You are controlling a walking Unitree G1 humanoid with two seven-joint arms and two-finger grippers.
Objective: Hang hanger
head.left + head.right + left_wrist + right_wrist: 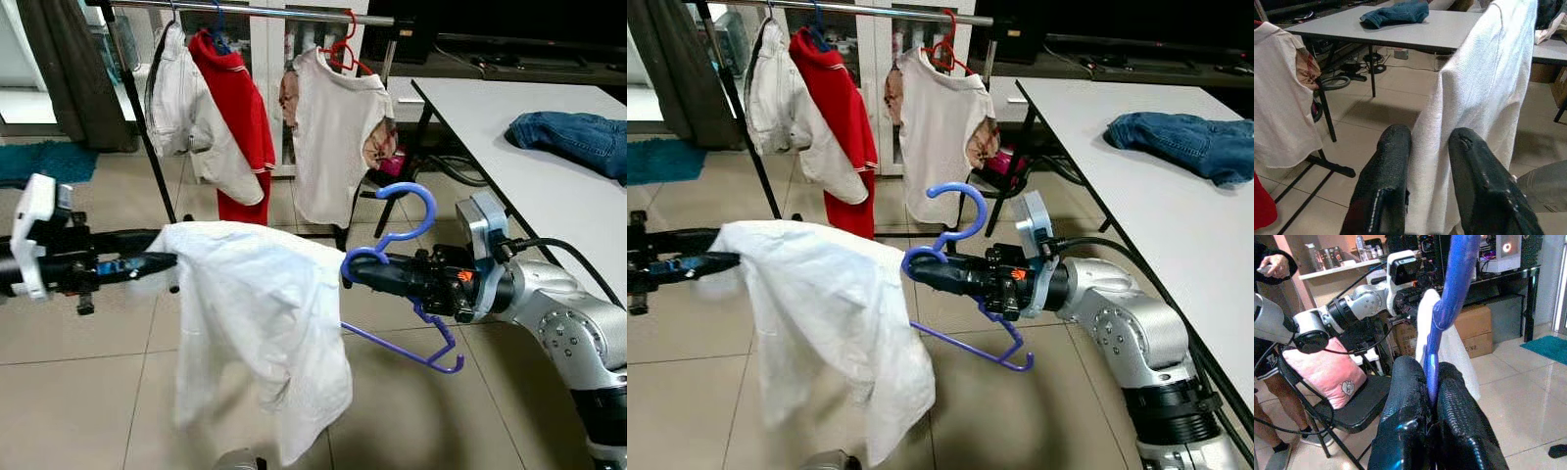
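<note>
I've got the right gripper (355, 268) clamped on the blue hanger (407, 235), just below its hook, which curls up above the fingers. The white shirt (260, 323) drapes off the hanger and stretches across to my left gripper (165, 260), whose fingers stand open around the cloth at its far edge. The clothes rail (274, 12) with hung shirts sits well beyond both grippers; the counter (529, 176) is off past the right one.

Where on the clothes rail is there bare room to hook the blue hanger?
The metal clothes rail is bare between the red garment and the white T-shirt on a red hanger. Left of that, the white jacket and red garment crowd together. The right gripper holds the blue plastic hanger.
</note>
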